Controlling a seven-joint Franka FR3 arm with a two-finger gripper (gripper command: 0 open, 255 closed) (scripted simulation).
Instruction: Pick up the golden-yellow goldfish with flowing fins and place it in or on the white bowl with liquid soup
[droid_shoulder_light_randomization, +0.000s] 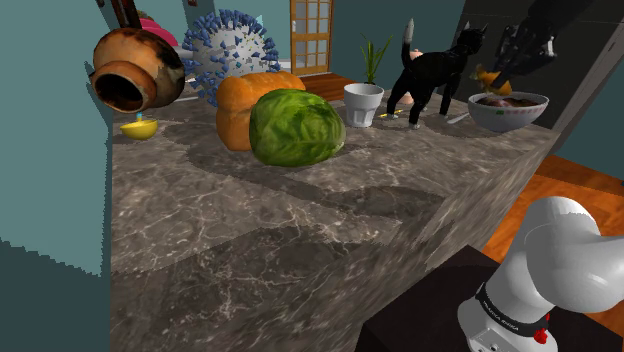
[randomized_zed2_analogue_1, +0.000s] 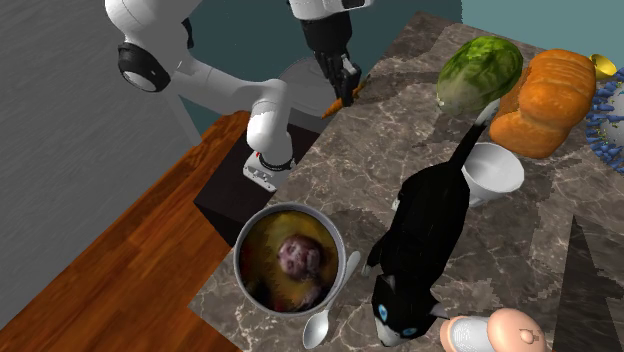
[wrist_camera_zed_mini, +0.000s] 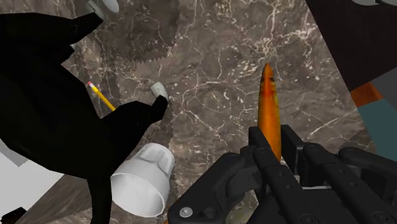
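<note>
End effector closed on the goldfish, which hangs in the air above the table, apart from the bowl. Body thin, flat, orange. Judged light, stiff, possibly slick. Flat-flank grip looks sound. Long axis runs straight out beyond the fingertips; head end unclear.

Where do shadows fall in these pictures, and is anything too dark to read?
Shoulder view: shadows cross the marble counter before the green cabbage. Wrist view: the black cat is a flat silhouette, while the orange goldfish in the claw is bright.
</note>
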